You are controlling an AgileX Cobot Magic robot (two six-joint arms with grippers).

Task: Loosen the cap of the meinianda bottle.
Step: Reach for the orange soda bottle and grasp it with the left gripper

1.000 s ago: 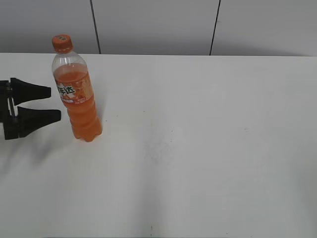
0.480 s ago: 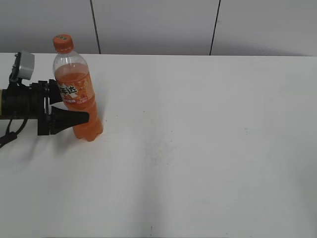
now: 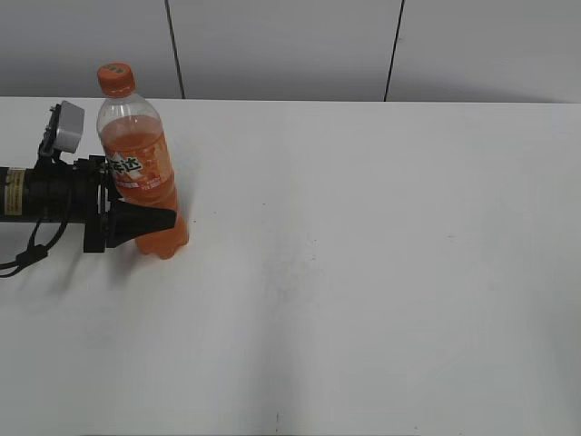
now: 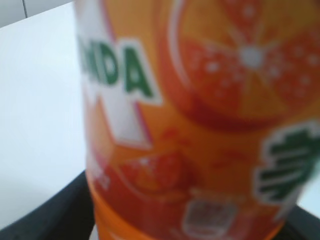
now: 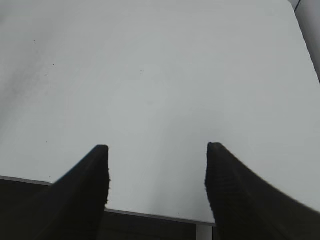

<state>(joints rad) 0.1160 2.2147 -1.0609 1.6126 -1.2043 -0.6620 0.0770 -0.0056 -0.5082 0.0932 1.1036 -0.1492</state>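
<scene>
The meinianda bottle (image 3: 145, 177) stands upright at the table's far left, its orange cap (image 3: 115, 79) on top with nothing touching it. My left gripper (image 3: 162, 207) comes in level from the left at the bottle's lower half, below the label. Its near finger (image 3: 145, 221) crosses in front of the bottle and the far one is hidden behind. The left wrist view is filled by the blurred orange label (image 4: 200, 125), with black fingers (image 4: 50, 215) pressed at both lower sides. My right gripper (image 5: 157, 150) stands open over bare table and is out of the exterior view.
The white table (image 3: 363, 272) runs wide to the right of the bottle, with a grey panelled wall (image 3: 290, 45) behind. In the right wrist view the table's near edge (image 5: 150, 214) lies just under the right fingertips.
My left gripper slid in from the left edge until its fingers sit on either side of the bottle, then narrowed onto it. The bottle stayed upright, nudged very slightly. The right gripper has not moved.
</scene>
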